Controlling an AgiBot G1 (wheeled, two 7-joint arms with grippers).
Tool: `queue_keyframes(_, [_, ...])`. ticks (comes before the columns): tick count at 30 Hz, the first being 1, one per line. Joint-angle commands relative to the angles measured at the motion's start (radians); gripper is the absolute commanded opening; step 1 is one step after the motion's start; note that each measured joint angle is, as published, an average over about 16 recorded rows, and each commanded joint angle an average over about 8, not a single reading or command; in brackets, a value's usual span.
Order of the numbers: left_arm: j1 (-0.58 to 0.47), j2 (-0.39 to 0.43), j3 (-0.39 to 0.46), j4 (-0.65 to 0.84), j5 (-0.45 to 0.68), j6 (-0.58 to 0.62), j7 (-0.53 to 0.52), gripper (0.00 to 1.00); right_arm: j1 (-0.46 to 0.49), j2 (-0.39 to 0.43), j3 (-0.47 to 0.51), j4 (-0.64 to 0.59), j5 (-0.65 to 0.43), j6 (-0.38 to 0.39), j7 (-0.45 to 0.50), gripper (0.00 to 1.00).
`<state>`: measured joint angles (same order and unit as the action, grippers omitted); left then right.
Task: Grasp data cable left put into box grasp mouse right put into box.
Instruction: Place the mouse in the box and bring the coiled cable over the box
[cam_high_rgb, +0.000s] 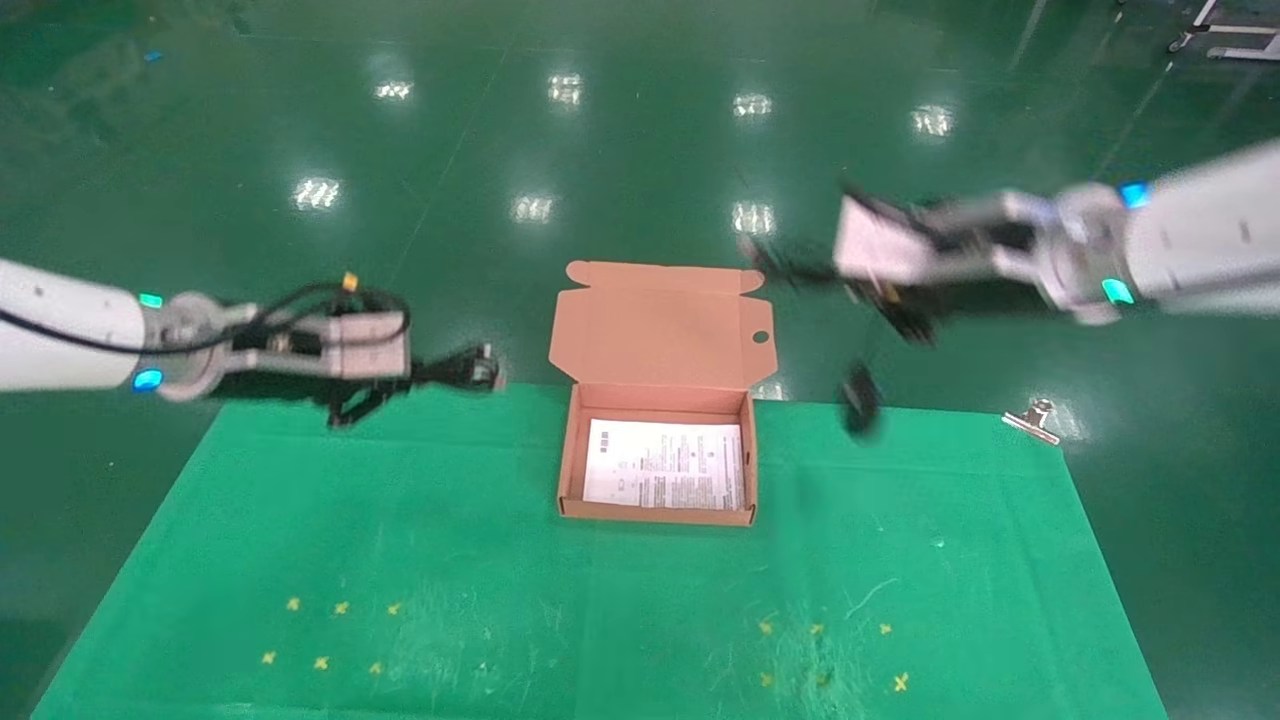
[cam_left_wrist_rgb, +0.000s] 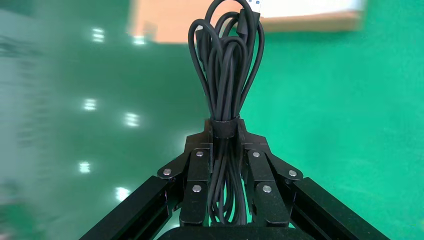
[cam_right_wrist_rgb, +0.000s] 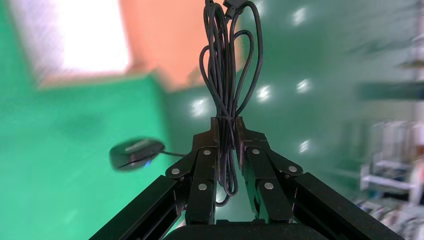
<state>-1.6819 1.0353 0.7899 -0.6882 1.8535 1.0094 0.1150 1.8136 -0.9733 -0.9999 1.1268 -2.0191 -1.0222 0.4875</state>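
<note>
Fingers (cam_left_wrist_rgb: 200, 172) around data cable (cam_left_wrist_rgb: 226, 75), seemingly.

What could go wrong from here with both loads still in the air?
The right hand grips only the mouse's bundled cord; the mouse dangles below and may swing past the box wall. The left hand pinches the data cable at its strap, so loose loops could snag the rim.

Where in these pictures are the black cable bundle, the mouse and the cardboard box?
data cable (cam_left_wrist_rgb: 226, 75): left wrist view, middle of the looped bundle.
mouse (cam_right_wrist_rgb: 134, 153): right wrist view, its rounded top, hanging by its cord.
box (cam_high_rgb: 660, 333): head view, inside of the raised lid flap.
</note>
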Motion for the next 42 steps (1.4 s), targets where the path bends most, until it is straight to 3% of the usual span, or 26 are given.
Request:
queue_keyframes(1, [-0.005,0.0,-0.004,-0.054,0.013,-0.036,-0.026,0.0,0.036,-0.029,0.017,-0.003,-0.007,0.025,0.012,0.0])
queue_keyframes(10, [-0.058,0.036,-0.016,-0.138,0.094,-0.155,-0.136,0.0,0.152,-0.24,0.042,-0.213,0.014,0.13,-0.068,0.0])
queue_keyframes(15, [-0.077,0.042,-0.024,-0.149,0.109,-0.181,-0.162,0.0,0.196,-0.316,0.054,-0.323,0.039,0.163,-0.111,0.0])
queue_keyframes(24, [-0.079,0.036,-0.026,-0.159,0.123,-0.192,-0.185,0.0,0.217,-0.356,0.068,-0.38,0.067,0.202,-0.138,0.0])
queue_keyframes(42, [-0.019,-0.047,0.014,-0.199,0.218,-0.14,-0.246,0.0,0.143,-0.377,-0.007,-0.416,0.097,0.17,-0.132,0.0])
